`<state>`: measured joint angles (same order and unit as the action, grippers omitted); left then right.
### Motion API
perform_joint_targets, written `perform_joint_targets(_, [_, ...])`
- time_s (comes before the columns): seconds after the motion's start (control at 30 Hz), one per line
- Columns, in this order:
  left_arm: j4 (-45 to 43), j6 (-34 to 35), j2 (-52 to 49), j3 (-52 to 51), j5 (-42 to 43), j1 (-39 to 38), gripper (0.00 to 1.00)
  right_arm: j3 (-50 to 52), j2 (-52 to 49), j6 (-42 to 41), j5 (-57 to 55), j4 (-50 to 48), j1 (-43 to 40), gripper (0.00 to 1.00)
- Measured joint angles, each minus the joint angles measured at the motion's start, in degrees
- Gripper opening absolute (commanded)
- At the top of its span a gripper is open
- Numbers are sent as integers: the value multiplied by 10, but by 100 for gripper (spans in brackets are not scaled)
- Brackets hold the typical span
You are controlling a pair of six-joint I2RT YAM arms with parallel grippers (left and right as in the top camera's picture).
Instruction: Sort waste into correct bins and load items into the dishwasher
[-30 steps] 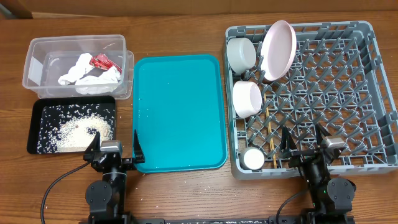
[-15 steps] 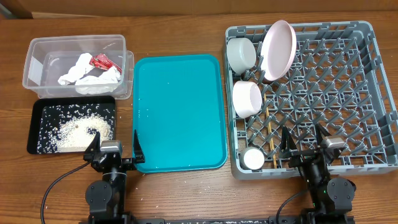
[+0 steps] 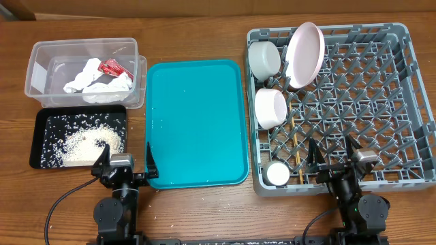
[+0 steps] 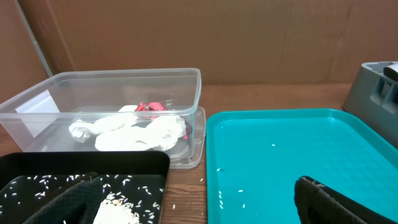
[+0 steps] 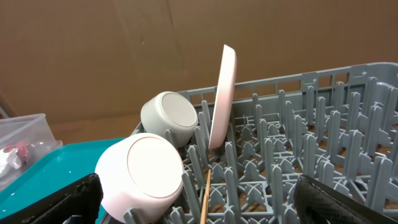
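Grippers first: the left gripper hangs at the table's near edge with its jaws spread wide and nothing between them, and the right gripper sits the same way, empty, over the near wall of the rack.

Just to the left of the right one, the cup stands in the rack's near left corner. The chopsticks lie beside it among the pegs, their long axis running straight away from that gripper. Farther back on the rack's left side come a white bowl, then a grey bowl and an upright pink plate.

Ahead and to the right of the left gripper lies the teal tray, bare except for a few stray rice grains. Ahead and to its left, the black tray holds the rice. Beyond that, the tub holds the napkin and the wrapper.

By my judgement the sorting and loading are done. Only those grains remain, and the left arm is nearer them.

No brand, label or writing can be read anywhere.
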<state>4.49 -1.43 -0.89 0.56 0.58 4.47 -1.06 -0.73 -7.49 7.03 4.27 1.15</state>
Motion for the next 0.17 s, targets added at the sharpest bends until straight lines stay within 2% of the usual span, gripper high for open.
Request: perform_joint_targets(0.17, [0, 0, 0, 0, 0, 0, 100, 0, 0, 0, 0, 0, 0, 100])
